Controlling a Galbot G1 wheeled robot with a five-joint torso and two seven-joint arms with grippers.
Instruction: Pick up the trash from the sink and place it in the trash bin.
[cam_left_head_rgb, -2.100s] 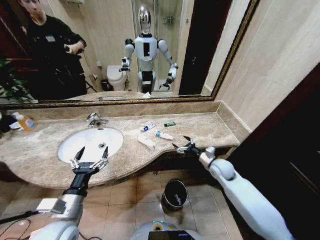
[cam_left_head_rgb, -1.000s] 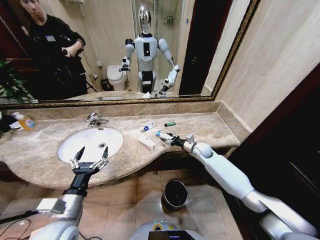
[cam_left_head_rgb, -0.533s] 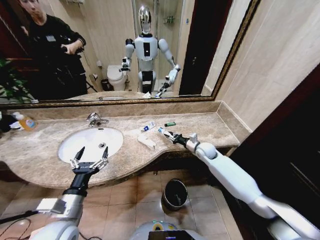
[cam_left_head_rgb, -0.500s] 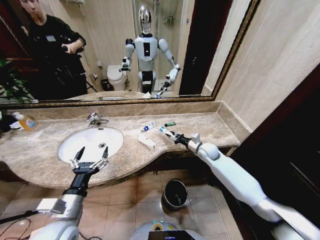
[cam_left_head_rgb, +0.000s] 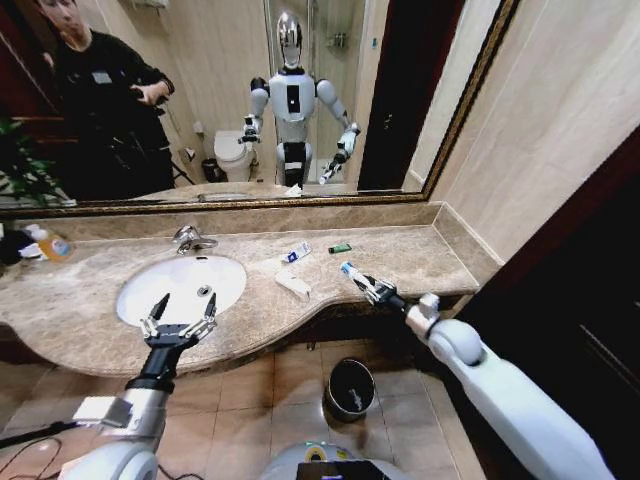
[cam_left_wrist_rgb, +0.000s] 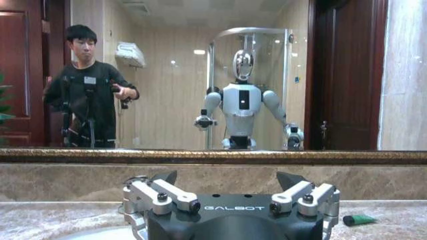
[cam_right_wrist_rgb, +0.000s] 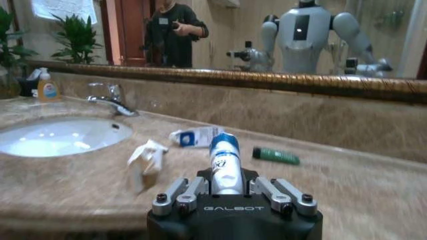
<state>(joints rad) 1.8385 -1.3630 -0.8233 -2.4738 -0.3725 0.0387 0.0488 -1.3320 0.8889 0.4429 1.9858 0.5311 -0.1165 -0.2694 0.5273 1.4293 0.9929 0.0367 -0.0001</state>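
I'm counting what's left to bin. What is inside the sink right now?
Inside the sink are its chrome drain and bare white bowl, no trash. The near part is hidden behind the left gripper. The right gripper holds a white tube.

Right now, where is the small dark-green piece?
In the head view, the dark-green piece lies on the marble counter near the back ledge, right of the sink, beyond the right gripper.
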